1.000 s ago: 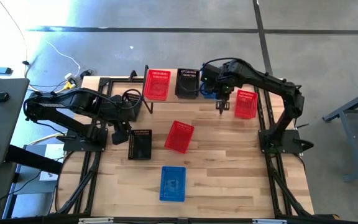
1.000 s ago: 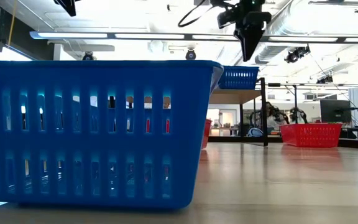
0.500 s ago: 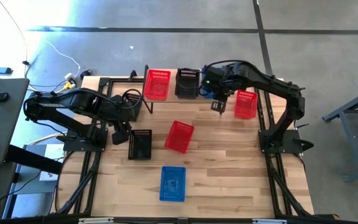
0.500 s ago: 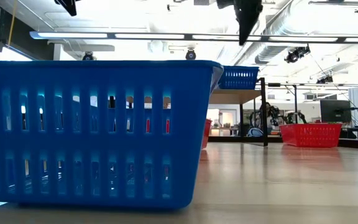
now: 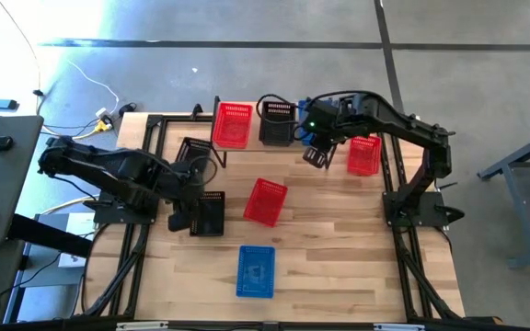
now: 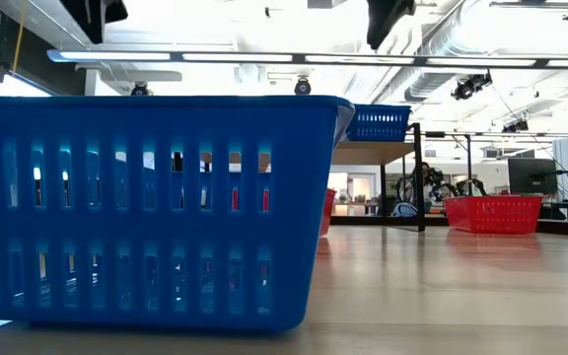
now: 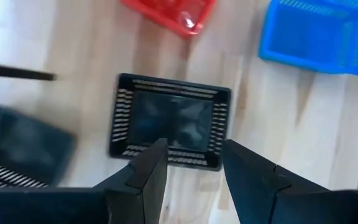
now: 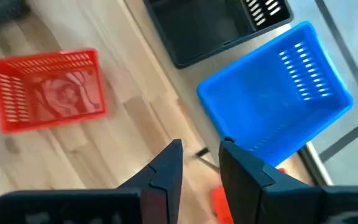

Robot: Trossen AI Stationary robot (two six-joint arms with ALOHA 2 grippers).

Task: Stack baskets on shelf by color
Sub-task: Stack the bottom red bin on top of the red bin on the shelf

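The left gripper [image 7: 191,162], fingers parted and empty, hovers over a black basket [image 5: 208,213] lying on the table [image 5: 339,239] left of centre; picking it up looks like the step in hand. It must descend and close on the rim. The right gripper [image 8: 199,163], open too, hangs near the shelf [image 5: 217,147] by the blue basket [image 8: 277,115].

With twelve o'clock at the far edge of the wooden tabletop [image 5: 339,239], the low plank shelf on black metal legs [image 5: 256,138] stands at twelve. It carries, left to right, a red plastic mesh basket [image 5: 233,124], a black plastic mesh basket [image 5: 277,122] and a blue plastic mesh basket [image 6: 378,122]. On the tabletop, a second red basket [image 5: 364,154] lies at two, a third red basket [image 5: 265,202] near the centre, a second black basket [image 5: 208,213] at nine, a third black basket [image 5: 194,152] at ten, and a second blue basket [image 5: 255,271] at six.
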